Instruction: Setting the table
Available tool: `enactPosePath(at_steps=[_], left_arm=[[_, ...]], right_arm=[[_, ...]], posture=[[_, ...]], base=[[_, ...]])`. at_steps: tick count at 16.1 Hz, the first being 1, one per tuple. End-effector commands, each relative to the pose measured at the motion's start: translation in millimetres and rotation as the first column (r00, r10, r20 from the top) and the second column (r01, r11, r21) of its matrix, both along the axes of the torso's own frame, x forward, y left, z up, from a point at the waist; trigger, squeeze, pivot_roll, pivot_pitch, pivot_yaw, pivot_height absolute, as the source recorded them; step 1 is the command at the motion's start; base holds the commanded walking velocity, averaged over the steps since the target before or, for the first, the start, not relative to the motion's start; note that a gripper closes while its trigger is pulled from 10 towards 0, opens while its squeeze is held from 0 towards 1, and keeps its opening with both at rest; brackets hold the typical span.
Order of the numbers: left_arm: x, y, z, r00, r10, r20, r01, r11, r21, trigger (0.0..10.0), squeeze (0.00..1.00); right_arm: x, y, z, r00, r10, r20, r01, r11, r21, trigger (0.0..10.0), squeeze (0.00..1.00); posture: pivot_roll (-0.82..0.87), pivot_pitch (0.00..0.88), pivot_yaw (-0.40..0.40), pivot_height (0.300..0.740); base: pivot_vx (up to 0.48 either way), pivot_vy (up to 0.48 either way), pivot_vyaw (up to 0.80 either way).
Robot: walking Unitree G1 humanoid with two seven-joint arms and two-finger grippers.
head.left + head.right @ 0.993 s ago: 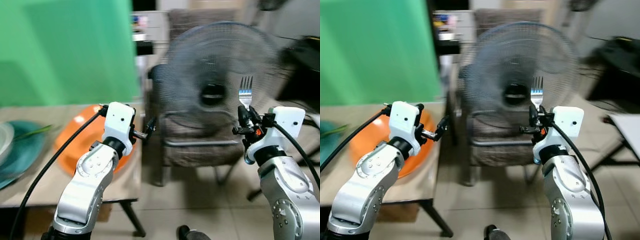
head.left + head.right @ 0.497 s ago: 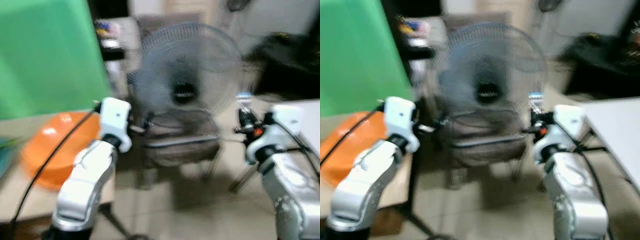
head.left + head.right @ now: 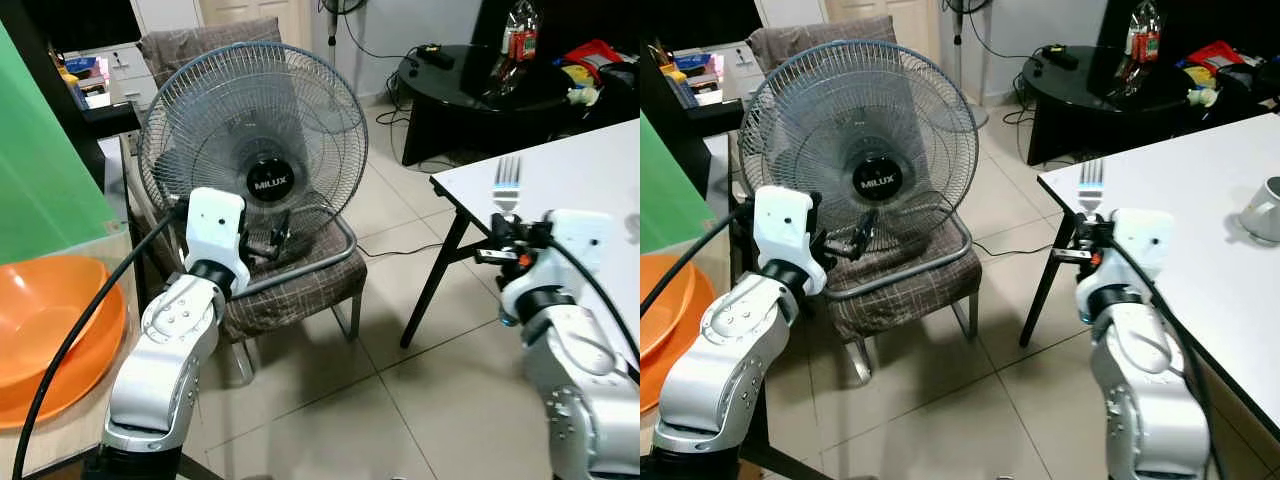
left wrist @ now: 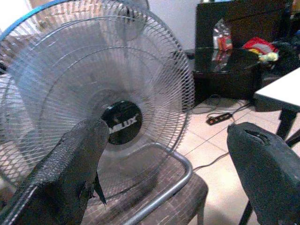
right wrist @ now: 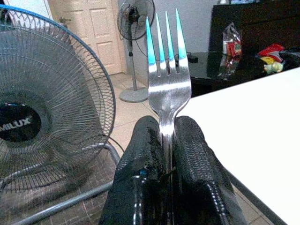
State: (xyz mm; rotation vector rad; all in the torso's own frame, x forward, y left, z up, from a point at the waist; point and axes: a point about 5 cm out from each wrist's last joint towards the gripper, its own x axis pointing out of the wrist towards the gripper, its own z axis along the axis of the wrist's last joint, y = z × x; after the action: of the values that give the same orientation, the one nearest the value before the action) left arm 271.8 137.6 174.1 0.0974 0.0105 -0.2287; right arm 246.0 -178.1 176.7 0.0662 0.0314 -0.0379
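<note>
My right gripper [image 3: 510, 240] is shut on a silver fork [image 3: 507, 185] held upright, tines up, just off the near corner of a white table [image 3: 1180, 190]. In the right wrist view the fork [image 5: 168, 79] rises from between the two black fingers [image 5: 190, 154], which clamp its handle. My left gripper [image 3: 272, 238] is raised in front of a standing fan [image 3: 250, 135] and stands open; the left wrist view shows its two fingers [image 4: 70, 164] wide apart with nothing between them.
The fan stands on a brown checked chair [image 3: 295, 285] straight ahead. An orange bowl [image 3: 50, 325] lies on a wooden table at my left. A grey mug [image 3: 1262, 208] sits on the white table. A black round table [image 3: 480, 95] stands behind. Tiled floor lies between chair and white table.
The camera has swung right: the green wall and orange bowl slid left and the white table came into view. The fork stays held upright in my right gripper.
</note>
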Motion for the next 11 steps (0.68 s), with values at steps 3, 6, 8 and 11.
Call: enactPosePath(at_steps=[3,6,8,11], left_arm=[[1.8,6.5,0.4,1.000,0.020,0.005,-0.020,1.000,-0.002,10.0,0.00],[2.7,7.7,0.0,1.000,0.020,0.006,-0.020,1.000,-0.001,10.0,0.00],[2.9,8.2,-0.1,1.000,0.020,0.006,-0.020,1.000,0.000,10.0,0.00],[3.0,9.8,-1.3,1.000,0.011,0.004,-0.011,1.000,0.013,10.0,0.00]], right_arm=[[5.4,8.8,1.0,0.998,0.059,0.013,-0.059,0.998,0.006,10.0,0.00],[7.8,11.4,-1.6,0.998,0.064,-0.001,-0.064,0.998,-0.003,10.0,0.00],[8.4,12.7,-2.4,0.997,0.078,-0.005,-0.078,0.997,0.007,10.0,0.00],[7.5,11.5,-2.8,0.998,0.066,-0.004,-0.066,0.998,0.000,10.0,0.00]], posture=[[0.10,0.000,0.039,0.740],[0.10,0.000,0.037,0.740],[0.10,0.000,0.035,0.740],[0.10,0.000,0.039,0.740]], base=[[0.314,0.000,0.00],[0.358,0.000,0.00],[0.358,0.000,-0.40],[0.358,0.000,-0.80]])
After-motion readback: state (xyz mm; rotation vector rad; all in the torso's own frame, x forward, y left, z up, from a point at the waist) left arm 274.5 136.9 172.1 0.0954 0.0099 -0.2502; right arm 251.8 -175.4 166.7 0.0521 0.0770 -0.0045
